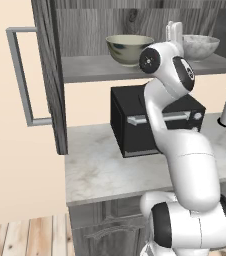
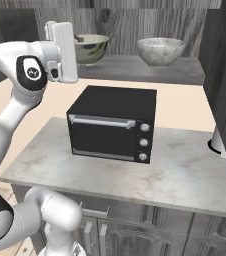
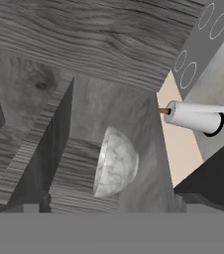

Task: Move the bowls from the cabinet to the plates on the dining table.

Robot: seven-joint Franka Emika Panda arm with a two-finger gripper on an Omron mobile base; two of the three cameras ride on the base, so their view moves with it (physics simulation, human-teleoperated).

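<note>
On the cabinet (image 2: 150,70) shelf sit two bowls, the greenish bowl (image 2: 89,48) left, the marbled bowl (image 2: 161,51) right. Below stands a black oven (image 2: 112,124). Between the bowls, the gripper (image 1: 174,31) is spread wide, holding nothing.

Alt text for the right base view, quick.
Two bowls, mottled green and marbled, sit on the open cabinet's shelf. The open gripper is raised beside the green one, above a black oven on the counter.

Grey-white marbled bowl (image 2: 160,51), black oven (image 2: 113,124)
</note>
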